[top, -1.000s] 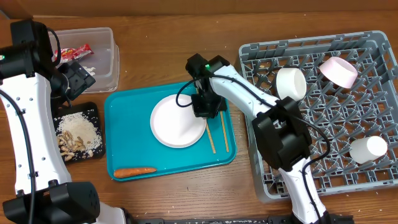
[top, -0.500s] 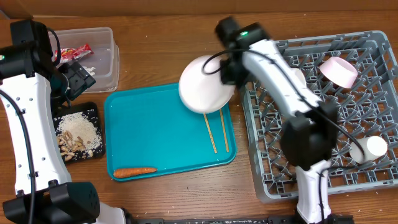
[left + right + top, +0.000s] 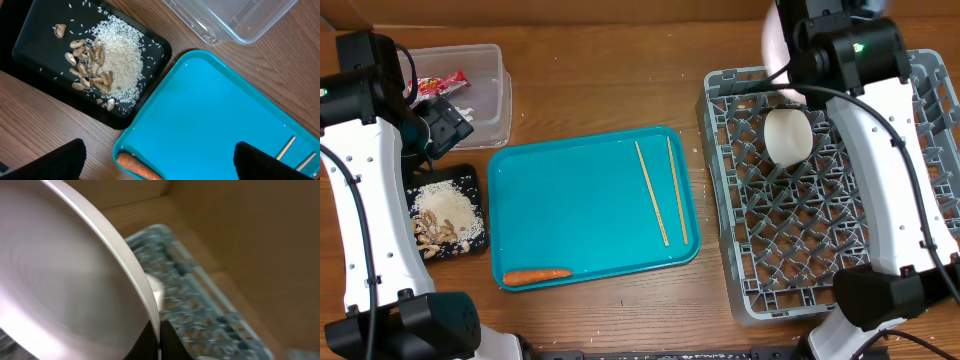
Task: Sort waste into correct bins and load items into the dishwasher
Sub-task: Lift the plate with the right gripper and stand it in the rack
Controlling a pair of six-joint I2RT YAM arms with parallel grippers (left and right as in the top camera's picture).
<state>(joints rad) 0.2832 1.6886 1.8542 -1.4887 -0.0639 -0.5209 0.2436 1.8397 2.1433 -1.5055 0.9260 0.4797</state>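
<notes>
My right gripper (image 3: 158,341) is shut on the rim of the pale plate (image 3: 65,290) and holds it tilted, high over the back of the grey dish rack (image 3: 770,250). The plate's edge shows in the overhead view (image 3: 773,45). A white bowl (image 3: 787,135) lies in the rack; my right arm hides the rest of the rack's load. The two chopsticks (image 3: 655,192) lie on the teal tray (image 3: 580,200), with the carrot (image 3: 535,275) at its front left. My left gripper (image 3: 157,161) is open and empty above the left of the table, near the black tray.
The black tray (image 3: 470,180) holds rice (image 3: 120,60) and nut scraps (image 3: 87,67). The clear tub (image 3: 490,60) at the back left holds the red wrapper (image 3: 440,82) and a white tissue (image 3: 460,112). A cardboard wall runs behind the table.
My right gripper has lifted the plate off the teal tray and carried it up and right, over the rack. The chopsticks now lie uncovered. The left arm has not moved.
</notes>
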